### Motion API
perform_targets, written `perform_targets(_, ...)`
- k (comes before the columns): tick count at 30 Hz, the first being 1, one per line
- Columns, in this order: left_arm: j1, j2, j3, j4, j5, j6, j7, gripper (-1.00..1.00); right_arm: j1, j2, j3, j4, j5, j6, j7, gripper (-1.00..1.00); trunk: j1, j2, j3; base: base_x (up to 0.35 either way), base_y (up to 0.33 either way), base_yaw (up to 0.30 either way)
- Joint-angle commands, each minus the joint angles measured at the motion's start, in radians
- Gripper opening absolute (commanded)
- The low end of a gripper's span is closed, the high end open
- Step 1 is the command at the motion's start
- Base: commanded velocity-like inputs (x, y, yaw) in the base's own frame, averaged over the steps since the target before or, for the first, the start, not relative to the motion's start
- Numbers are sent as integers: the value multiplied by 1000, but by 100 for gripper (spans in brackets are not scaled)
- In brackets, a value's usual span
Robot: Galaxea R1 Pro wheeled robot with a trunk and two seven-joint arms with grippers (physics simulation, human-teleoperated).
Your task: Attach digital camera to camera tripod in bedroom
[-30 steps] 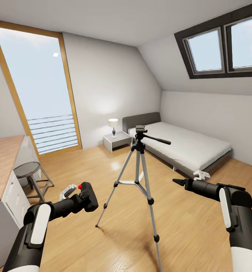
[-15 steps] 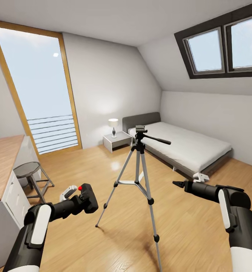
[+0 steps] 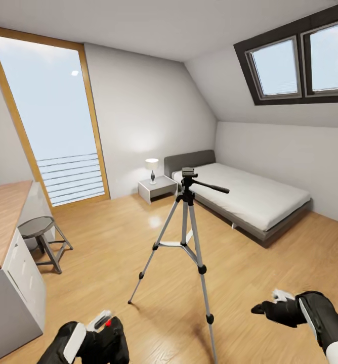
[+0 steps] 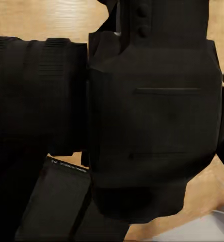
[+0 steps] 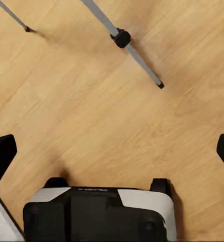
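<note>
A: Bedroom: grey bed (image 3: 250,194) at 2 o'clock, tall window (image 3: 50,126) at 10. Camera tripod (image 3: 187,237) dead centre on the wood floor (image 3: 108,242), legs spread, pan head bare at the top.

B: Noted. Left gripper (image 3: 104,337) low at 7 o'clock, clamped on the digital camera (image 3: 110,339); red button just visible. From the left wrist, black camera body (image 4: 152,126) pressed right up against the lens.

A: Right gripper (image 3: 266,308) at 4 o'clock, holding nothing. From the right wrist, fingertips (image 5: 2,156) spread wide over bare floor, two tripod feet (image 5: 161,85) beyond.

B: Next, by judgement: lift camera well above head height of the stand, level the base, come straight down onto the plate. Keep clear of the long handle (image 3: 212,187). Avoid nudging a leg; light stand, probably tips easily.
</note>
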Motion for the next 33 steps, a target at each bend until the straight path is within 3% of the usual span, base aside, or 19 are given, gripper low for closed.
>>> perform_targets(1,-1,3,6,103,-22,-92,5,-100,-1,-4,-4,112,69,-80,6,100,0,-2,-1,0,0,0)
perform_targets(2,-1,6,6,159,-45,-138,5,-100,-1,-6,-4,168,97,-127,4,100,0,-2,-1,0,0,0)
perform_targets(3,-1,14,6,273,-91,-228,5,-100,-1,-9,-4,279,146,-230,-3,100,0,-2,-1,0,0,0)
perform_targets(5,-1,23,7,378,-133,-311,5,-100,-1,-12,-5,392,182,-341,-15,100,0,-2,-1,0,0,0)
perform_targets(6,-1,32,7,464,-165,-381,5,-100,-1,-18,-5,502,205,-452,-38,100,0,-2,-1,0,0,0)
perform_targets(9,0,40,6,538,-196,-459,5,-100,4,-35,-5,616,225,-605,-97,100,0,-2,-1,0,0,0)
perform_targets(10,-1,44,6,564,-209,-494,5,-100,18,-42,-5,654,231,-690,-150,100,0,-2,-1,0,0,0)
perform_targets(12,-1,48,6,587,-222,-529,5,-100,60,-46,-7,689,234,-779,-240,100,0,-2,-1,0,0,0)
perform_targets(13,-1,50,6,601,-229,-557,5,-100,125,-45,-10,711,221,-838,-359,100,0,-2,-1,0,0,0)
perform_targets(14,-1,50,5,605,-231,-571,5,-100,150,-43,-11,717,207,-854,-407,100,0,-2,-1,0,0,0)
perform_targets(19,-1,49,6,610,-229,-622,8,-100,190,-11,-12,724,160,-876,-503,100,0,-2,-1,0,0,0)
perform_targets(28,-1,42,7,612,-232,-642,7,-100,204,35,-11,727,138,-876,-556,100,0,-2,-1,173,-28,0)
perform_targets(33,-1,41,7,612,-231,-641,6,-100,204,39,-11,727,137,-873,-557,100,0,-2,-1,310,-139,0)
